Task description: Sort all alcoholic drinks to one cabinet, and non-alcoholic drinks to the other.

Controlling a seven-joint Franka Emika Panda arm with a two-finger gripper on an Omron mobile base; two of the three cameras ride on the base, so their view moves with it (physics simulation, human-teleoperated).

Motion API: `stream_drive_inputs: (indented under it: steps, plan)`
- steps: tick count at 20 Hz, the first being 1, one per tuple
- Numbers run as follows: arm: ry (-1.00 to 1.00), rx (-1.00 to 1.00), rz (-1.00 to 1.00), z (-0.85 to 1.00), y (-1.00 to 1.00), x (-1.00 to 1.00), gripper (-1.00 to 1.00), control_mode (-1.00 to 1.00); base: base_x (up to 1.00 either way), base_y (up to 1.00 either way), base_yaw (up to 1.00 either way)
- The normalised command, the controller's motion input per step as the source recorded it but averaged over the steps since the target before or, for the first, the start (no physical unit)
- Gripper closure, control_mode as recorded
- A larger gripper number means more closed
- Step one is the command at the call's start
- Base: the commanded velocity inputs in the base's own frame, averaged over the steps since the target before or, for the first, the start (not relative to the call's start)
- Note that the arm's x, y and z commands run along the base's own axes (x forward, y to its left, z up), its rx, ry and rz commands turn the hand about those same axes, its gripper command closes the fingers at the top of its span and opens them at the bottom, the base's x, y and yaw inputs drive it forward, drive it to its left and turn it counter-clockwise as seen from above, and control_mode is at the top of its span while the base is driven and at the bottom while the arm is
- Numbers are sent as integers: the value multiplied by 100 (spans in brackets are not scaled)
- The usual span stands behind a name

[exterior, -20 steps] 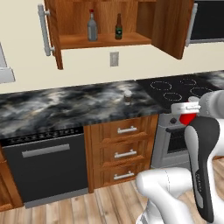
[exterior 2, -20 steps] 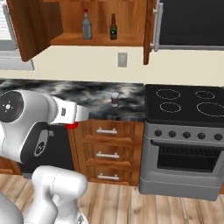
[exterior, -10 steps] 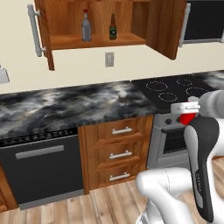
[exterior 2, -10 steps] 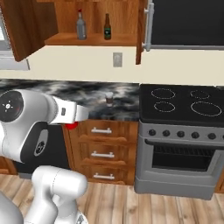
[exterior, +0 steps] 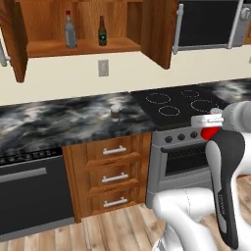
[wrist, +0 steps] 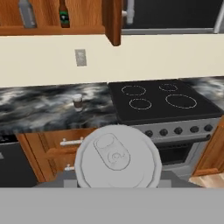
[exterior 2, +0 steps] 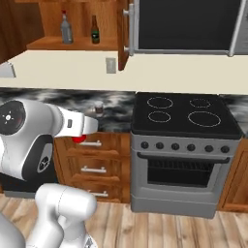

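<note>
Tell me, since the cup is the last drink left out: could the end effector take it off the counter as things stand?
Probably not: the end effector is already shut on the red can, and the cup stands apart on the counter.

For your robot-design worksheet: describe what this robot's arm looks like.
The arm is built of glossy white rounded shells with dark grey to black joint sections. A round dark cap with small white marks sits on one joint. No loose cables show.
</note>
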Motion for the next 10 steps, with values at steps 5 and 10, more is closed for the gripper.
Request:
stream_drive_inputs:
  steps: [5, 10]
  plan:
    - [0, 0, 0, 0, 0, 0, 100, 100, 0, -67, 0]
    - [0, 0, 0, 0, 0, 0, 100, 100, 0, -65, 0]
